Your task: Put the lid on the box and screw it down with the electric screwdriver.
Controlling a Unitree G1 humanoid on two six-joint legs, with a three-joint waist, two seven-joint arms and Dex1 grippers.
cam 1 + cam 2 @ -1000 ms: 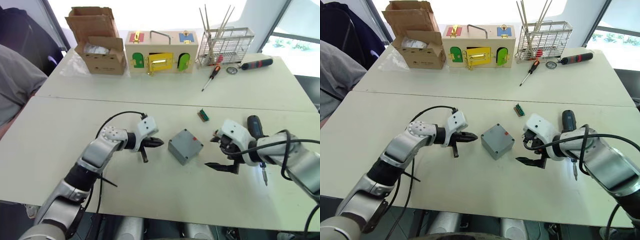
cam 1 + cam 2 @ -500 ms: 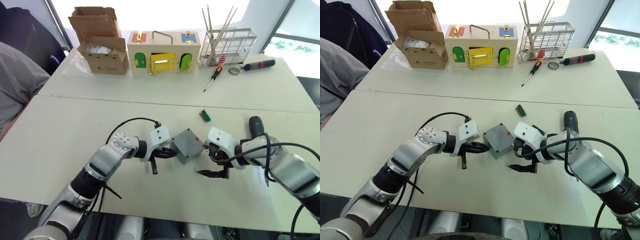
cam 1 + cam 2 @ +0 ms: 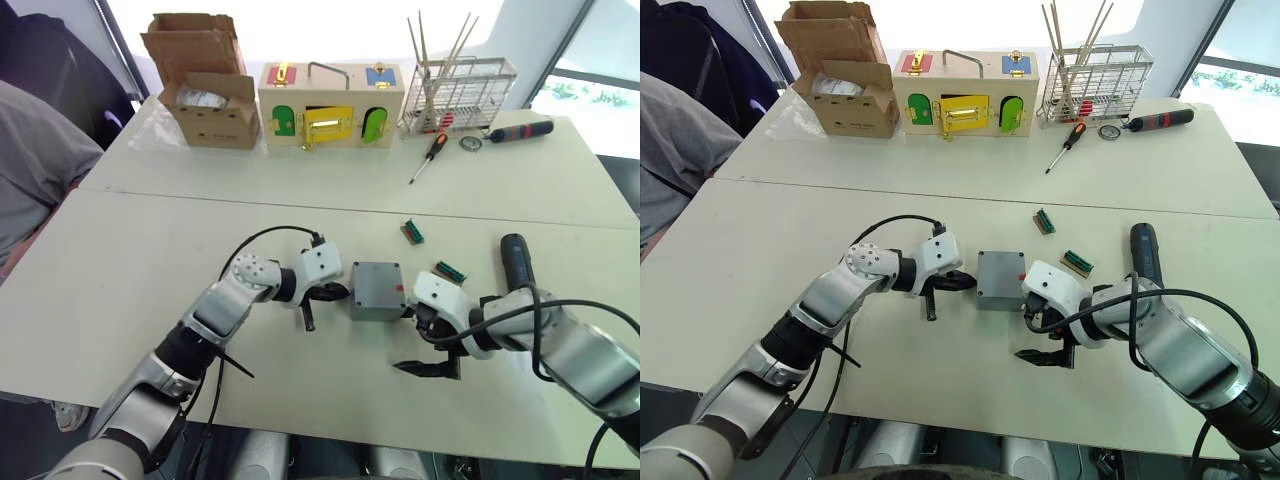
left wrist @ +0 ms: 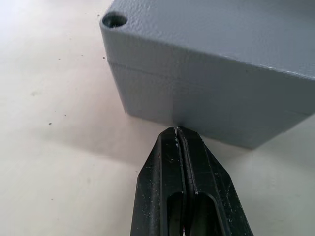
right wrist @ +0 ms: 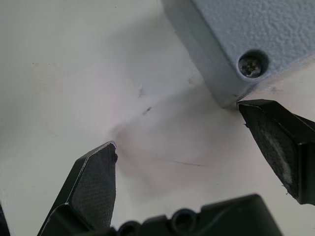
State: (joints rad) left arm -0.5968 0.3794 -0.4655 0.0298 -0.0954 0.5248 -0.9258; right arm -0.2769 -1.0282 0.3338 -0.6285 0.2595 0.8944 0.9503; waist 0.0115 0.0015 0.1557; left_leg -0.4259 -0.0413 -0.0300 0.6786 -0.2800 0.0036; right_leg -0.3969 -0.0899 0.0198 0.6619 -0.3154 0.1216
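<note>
Jaws beside box (image 3: pixel 377 291) (pebbled grey)

The box (image 3: pixel 377 291) is flanked closely by the left gripper (image 3: pixel 340 293) and right gripper (image 3: pixel 425 340); the table's (image 3: pixel 120 260) left edge offers open passage.

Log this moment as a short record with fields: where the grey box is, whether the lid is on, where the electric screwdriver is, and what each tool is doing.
box: grey box on the near table, between the two tools
lid: already on the box; a screw shows in one corner hole, another corner hole looks empty
electric screwdriver: black electric screwdriver lying on the table by the right arm, not held
left tool: left tool shut, tip at the box's side
right tool: right tool open, one finger beside a box corner, holding nothing
</note>
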